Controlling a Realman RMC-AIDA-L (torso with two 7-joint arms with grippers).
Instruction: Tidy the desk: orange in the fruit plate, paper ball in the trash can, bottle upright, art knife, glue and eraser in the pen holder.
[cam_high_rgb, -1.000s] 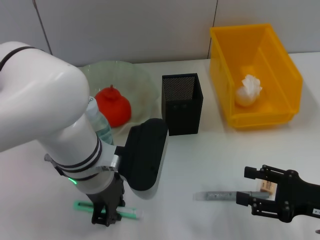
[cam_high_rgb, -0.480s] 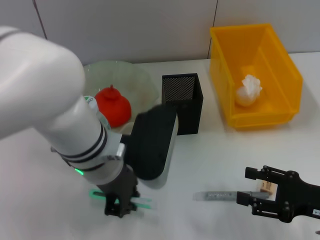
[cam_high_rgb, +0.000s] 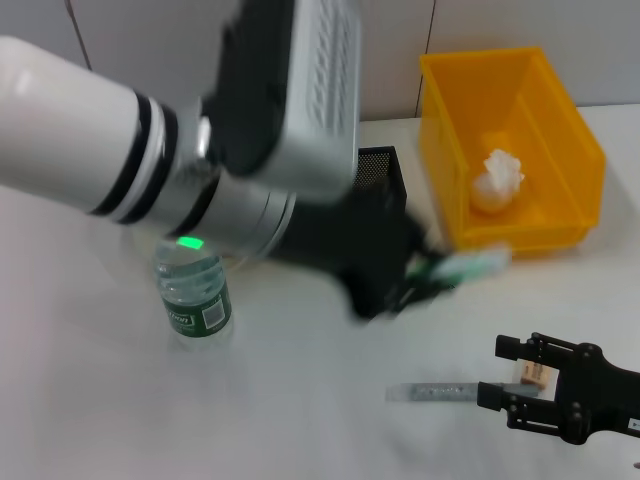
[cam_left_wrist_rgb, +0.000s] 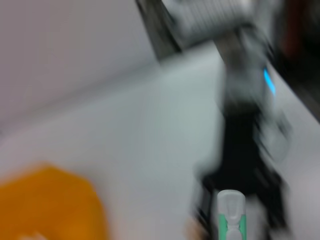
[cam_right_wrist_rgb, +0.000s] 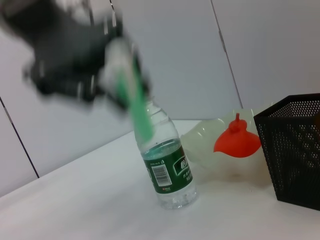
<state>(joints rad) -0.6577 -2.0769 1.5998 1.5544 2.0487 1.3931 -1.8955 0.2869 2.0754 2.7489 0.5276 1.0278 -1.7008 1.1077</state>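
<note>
Art knife (cam_high_rgb: 462, 266) sits clamped in left gripper (cam_high_rgb: 415, 275) jaws beside the pen holder (cam_high_rgb: 385, 170); right gripper (cam_high_rgb: 510, 385) jaws gape.

Light was bright and even, with soft shadows on the white tabletop (cam_high_rgb: 300, 420), but motion blur smeared the left arm (cam_high_rgb: 250, 150) (worst in its wrist view).

left tool (cam_high_rgb: 400, 280) raised mid-table, clamped; right tool (cam_high_rgb: 520, 385) low, fingers parted.
</note>
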